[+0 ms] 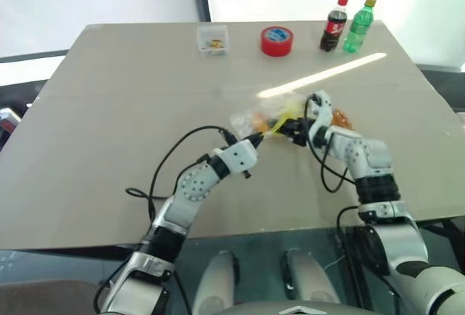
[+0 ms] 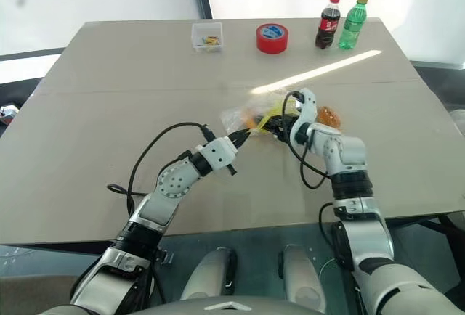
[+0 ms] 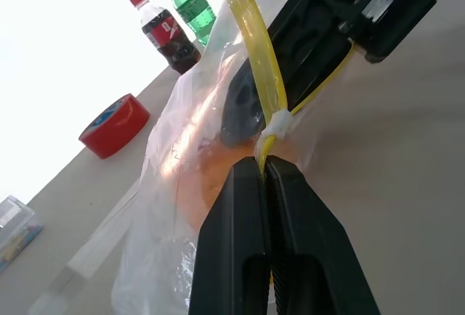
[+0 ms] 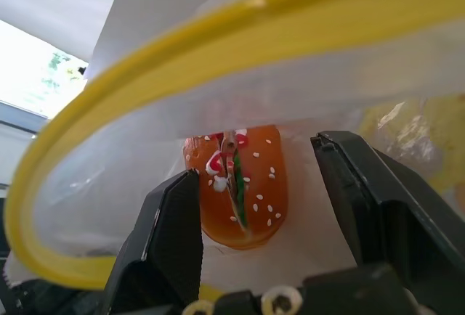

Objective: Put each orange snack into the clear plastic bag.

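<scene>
Bagging underway: left tool (image 3: 265, 177) pinches clear plastic bag (image 3: 189, 184) by its yellow strip, right tool (image 4: 254, 184) spread, one orange snack (image 4: 238, 184) inside; next, second snack (image 1: 341, 119) beside it.

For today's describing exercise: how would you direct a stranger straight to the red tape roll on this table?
Start at the table's far edge, where a clear box sits left and two bottles stand right. The red tape roll lies flat between them. It alone is a squat red ring with a blue centre.
</scene>
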`<move>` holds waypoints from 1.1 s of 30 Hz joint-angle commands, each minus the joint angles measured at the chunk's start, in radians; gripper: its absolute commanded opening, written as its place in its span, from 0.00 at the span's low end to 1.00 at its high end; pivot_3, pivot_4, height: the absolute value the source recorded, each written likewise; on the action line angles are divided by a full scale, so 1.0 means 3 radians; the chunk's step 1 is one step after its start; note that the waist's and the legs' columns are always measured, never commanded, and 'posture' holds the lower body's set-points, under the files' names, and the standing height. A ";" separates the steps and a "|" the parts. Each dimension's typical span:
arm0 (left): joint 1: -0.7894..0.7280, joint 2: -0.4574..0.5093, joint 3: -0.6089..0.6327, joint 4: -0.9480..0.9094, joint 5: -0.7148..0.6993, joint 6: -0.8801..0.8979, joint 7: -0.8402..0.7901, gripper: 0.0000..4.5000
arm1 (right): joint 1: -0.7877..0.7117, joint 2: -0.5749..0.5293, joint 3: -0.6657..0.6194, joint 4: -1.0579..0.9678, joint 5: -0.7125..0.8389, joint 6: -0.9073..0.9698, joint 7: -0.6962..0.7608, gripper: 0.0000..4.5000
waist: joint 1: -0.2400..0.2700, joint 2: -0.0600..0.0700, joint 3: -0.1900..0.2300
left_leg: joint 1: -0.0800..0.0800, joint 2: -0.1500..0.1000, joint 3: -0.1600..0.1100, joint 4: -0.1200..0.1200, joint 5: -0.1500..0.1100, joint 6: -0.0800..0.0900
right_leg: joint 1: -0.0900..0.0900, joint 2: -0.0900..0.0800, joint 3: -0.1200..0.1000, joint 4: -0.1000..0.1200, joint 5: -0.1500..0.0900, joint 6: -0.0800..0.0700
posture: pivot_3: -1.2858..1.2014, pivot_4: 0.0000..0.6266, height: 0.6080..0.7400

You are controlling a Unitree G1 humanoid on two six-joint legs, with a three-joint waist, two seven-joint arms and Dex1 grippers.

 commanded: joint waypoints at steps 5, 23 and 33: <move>-0.0024 -0.0031 0.0050 -0.0083 -0.0017 0.0050 0.0097 0.00 | 0.0347 -0.0440 0.0176 -0.0705 -0.0272 -0.0274 0.0075 0.64 | -0.0009 0.0000 0.0000 | 0.0001 0.0000 0.0001 0.0000 0.0000 0.0000 | 0.0000 0.0000 0.0001 0.0000 -0.0005 0.0008 | 0.52 0.24 1.00; -0.0080 -0.0078 0.0026 -0.0016 -0.0016 0.0073 0.0117 0.00 | 0.0672 -0.0235 -0.0029 -0.1590 0.0573 0.0067 0.0291 0.64 | 0.0004 0.0000 0.0000 | 0.0000 0.0000 0.0000 0.0000 0.0000 0.0000 | 0.0000 0.0001 0.0002 -0.0001 -0.0003 0.0006 | 0.52 0.24 1.00; -0.0114 -0.0100 0.0015 0.0029 -0.0017 0.0061 0.0118 0.00 | 0.0844 -0.0570 0.0376 -0.1752 0.0163 -0.0416 0.0460 0.64 | 0.0002 0.0000 0.0000 | 0.0001 0.0000 0.0002 0.0001 0.0000 0.0000 | 0.0001 0.0001 0.0002 -0.0002 -0.0007 0.0012 | 0.52 0.24 1.00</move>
